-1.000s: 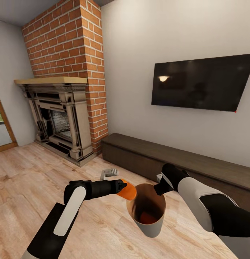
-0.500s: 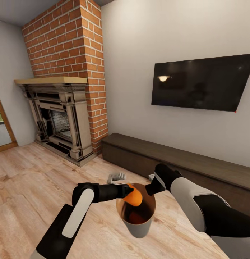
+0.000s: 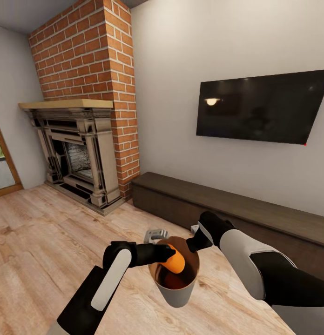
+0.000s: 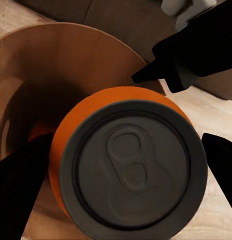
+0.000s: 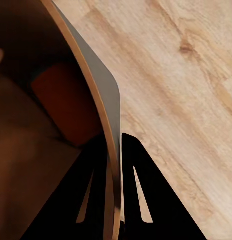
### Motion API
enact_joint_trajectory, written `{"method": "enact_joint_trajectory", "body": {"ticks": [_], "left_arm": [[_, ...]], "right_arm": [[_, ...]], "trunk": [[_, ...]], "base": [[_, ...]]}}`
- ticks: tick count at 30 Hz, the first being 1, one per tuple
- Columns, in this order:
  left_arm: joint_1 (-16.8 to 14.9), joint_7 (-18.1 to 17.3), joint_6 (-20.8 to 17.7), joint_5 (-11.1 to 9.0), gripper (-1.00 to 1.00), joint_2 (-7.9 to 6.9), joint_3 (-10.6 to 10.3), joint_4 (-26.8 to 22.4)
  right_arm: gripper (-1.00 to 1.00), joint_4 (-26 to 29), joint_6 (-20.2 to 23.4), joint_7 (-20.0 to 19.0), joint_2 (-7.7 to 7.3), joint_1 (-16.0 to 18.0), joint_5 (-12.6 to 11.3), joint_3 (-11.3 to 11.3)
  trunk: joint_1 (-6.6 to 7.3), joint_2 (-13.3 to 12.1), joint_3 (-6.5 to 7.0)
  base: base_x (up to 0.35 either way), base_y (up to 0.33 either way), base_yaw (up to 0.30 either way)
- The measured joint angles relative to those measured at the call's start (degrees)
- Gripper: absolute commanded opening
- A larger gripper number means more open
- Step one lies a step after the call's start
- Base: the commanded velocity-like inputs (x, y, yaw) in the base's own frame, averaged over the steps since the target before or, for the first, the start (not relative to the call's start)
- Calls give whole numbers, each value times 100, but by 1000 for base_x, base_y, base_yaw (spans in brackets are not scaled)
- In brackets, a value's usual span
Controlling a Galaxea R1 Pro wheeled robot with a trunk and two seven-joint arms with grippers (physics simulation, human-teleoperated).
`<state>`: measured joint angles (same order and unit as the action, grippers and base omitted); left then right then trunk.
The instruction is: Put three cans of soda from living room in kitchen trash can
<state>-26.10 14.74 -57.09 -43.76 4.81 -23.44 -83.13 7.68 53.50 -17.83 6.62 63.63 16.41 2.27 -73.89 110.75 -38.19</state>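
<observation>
My left gripper point(image 3: 170, 257) is shut on a bright orange soda can point(image 3: 174, 263), which hangs in the mouth of the trash can point(image 3: 177, 292). The left wrist view looks at the can's grey pull-tab end point(image 4: 130, 169), with the bin's copper-brown inside point(image 4: 71, 65) behind it. My right gripper point(image 3: 194, 244) is shut on the bin's far rim and holds the bin off the floor. In the right wrist view its fingers point(image 5: 96, 190) pinch the bin wall point(image 5: 103, 95). A second orange can point(image 5: 61, 100) lies at the bottom of the bin. The dark blue can is out of view.
A red-brick fireplace point(image 3: 78, 153) stands at the back left, and a wall TV point(image 3: 264, 107) hangs above a long low dark cabinet point(image 3: 227, 204). The small pale grey piece behind the bin is part of my left gripper. A doorway point(image 3: 1, 163) opens at far left.
My left gripper has carried the orange can rightward and down, from beside the bin's rim into its mouth. My right arm has brought the bin a little leftward, toward the can.
</observation>
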Motion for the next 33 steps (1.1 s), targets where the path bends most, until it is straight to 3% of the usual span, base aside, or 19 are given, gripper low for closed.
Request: {"method": "enact_joint_trajectory", "body": {"ticks": [1, 4, 7, 21, 33], "left_arm": [[0, 11, 34, 159, -100, 15, -29, 6], [0, 22, 143, 381, -100, 80, -62, 84], [-2, 27, 265, 490, -100, 117, -79, 271], [-212, 56, 953, 782, -100, 224, -289, 1104], [-480, 56, 1445, 815, -100, 331, -499, 2048]], "right_arm": [[-100, -5, -1, 1, 13, -1, 9, 6], [-100, -18, -4, 2, 40, -2, 35, 26], [-100, -26, -4, -3, 70, -2, 35, 25], [-100, -38, -2, 2, 98, -2, -181, 10], [-100, -41, -4, 3, 96, -2, -174, 21]], "trunk": [[0, 0, 0], [0, 0, 0], [0, 0, 0], [0, 0, 0], [0, 0, 0]], "base": [[0, 0, 0], [0, 0, 0], [0, 0, 0], [0, 0, 0], [0, 0, 0]]}}
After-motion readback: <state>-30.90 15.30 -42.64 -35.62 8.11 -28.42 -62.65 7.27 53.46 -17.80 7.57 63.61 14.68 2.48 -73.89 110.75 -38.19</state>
